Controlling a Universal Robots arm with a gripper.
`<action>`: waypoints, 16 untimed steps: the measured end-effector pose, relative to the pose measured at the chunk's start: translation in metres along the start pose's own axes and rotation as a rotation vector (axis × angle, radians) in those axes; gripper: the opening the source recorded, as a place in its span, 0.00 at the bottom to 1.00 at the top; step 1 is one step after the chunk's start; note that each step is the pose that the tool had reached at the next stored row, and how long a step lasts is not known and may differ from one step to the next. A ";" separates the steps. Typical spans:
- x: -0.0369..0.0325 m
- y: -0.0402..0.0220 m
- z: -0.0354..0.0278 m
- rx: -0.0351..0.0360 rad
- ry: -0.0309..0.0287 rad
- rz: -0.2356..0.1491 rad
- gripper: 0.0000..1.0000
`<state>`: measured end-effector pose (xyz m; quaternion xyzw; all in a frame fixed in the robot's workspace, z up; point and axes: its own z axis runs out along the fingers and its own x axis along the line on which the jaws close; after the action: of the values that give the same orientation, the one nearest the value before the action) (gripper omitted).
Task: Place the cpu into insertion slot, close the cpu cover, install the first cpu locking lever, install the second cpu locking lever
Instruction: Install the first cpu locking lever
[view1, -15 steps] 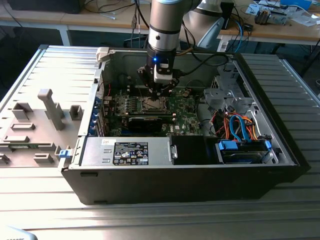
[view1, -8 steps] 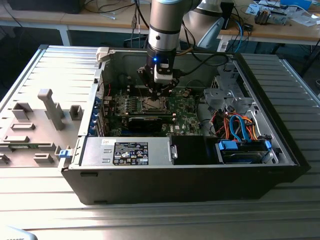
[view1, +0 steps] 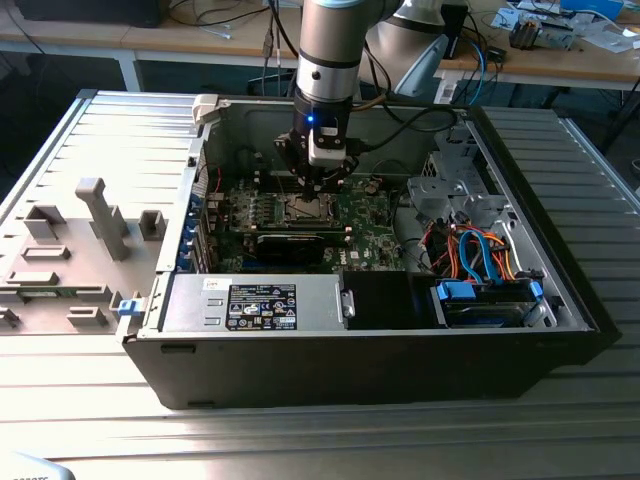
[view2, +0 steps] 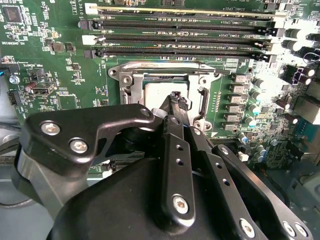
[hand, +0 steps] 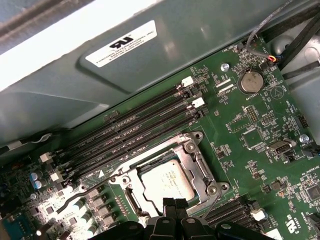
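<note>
1. The cpu (hand: 167, 181), flat, square and silver-grey on top, is being seen seated just beside the memory slots (hand: 132, 129).
2. The cpu cover (hand: 196, 162), a silvery frame, is being shown around it.
3. The gripper (hand: 174, 204) is being held with fingertips together at the cpu edge away from the memory slots.
4. A white label (hand: 121, 44) with black print is being shown beyond the memory slots.

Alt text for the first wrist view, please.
A silver chip sits on a green circuit board, framed by a metal cover, with the black claw closed over one edge of the chip. Empty memory slots run between the cover and the grey case wall.
</note>
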<state>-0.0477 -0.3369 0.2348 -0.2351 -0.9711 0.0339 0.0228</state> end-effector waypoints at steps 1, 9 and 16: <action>0.0000 0.0000 0.0000 0.0000 0.0000 -0.001 0.11; 0.0000 0.0000 0.0000 0.0002 -0.0004 -0.006 0.11; 0.0000 0.0000 0.0000 0.0003 -0.0008 -0.010 0.11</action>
<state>-0.0477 -0.3369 0.2348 -0.2301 -0.9723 0.0340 0.0227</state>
